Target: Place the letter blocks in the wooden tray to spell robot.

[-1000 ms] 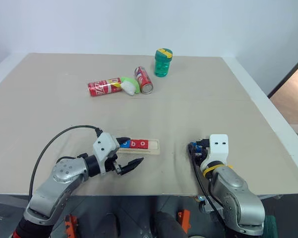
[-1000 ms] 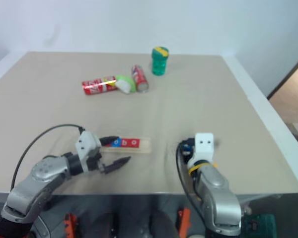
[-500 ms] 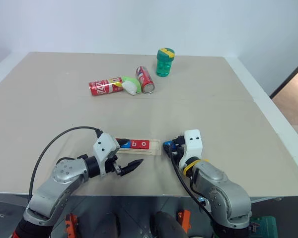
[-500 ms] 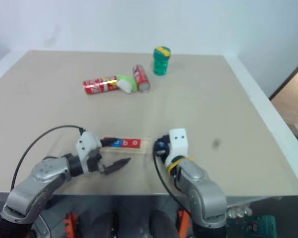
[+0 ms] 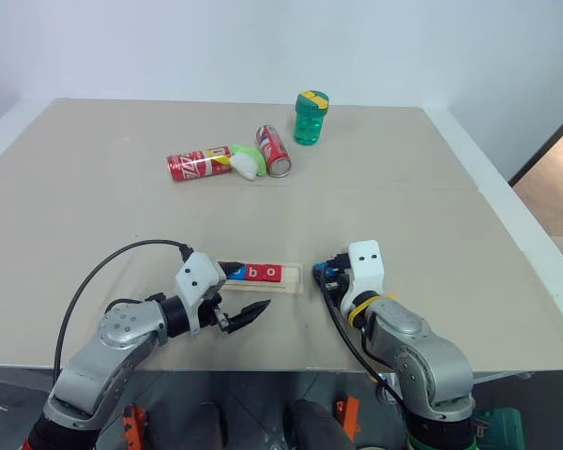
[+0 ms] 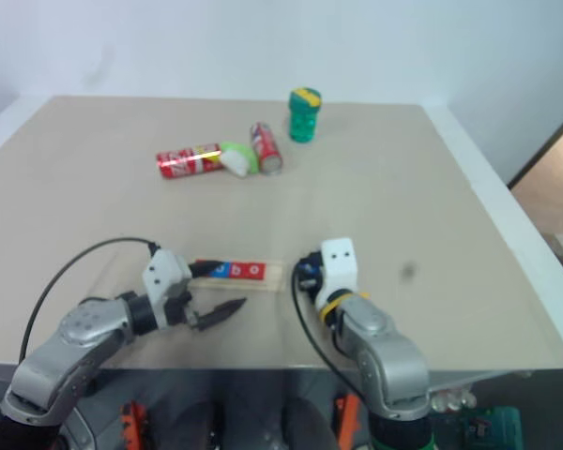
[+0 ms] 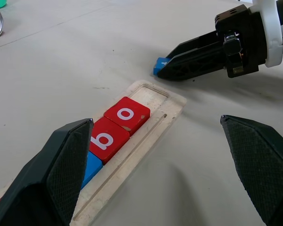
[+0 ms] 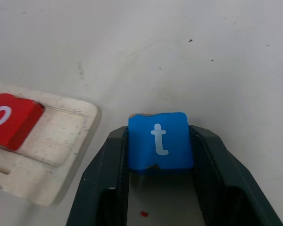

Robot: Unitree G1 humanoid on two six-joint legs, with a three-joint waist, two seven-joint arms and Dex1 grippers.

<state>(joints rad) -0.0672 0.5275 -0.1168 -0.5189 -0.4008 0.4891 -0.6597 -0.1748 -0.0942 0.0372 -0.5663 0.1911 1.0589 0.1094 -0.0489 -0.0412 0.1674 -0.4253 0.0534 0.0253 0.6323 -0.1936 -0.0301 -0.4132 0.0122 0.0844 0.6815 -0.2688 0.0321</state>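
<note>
The wooden tray (image 5: 295,278) lies near the table's front edge. In its groove sit a red o block (image 7: 127,114), a red b block (image 7: 104,139) and a blue block (image 7: 88,168); the slot at its right end is bare. My right gripper (image 5: 328,276) is shut on a blue t block (image 8: 160,141), held just off that bare end, apart from the tray. My left gripper (image 5: 251,287) stands open at the tray's left part, one finger on each side of it, holding nothing.
At the back of the table lie two red soda cans (image 5: 197,166) (image 5: 272,150) with a green and white object (image 5: 247,161) between them. A green bottle (image 5: 309,118) stands behind them. The table's front edge runs close below both grippers.
My right gripper has swung left with the blue t block, from well right of the tray to just beside its right end. The left gripper has stayed put.
</note>
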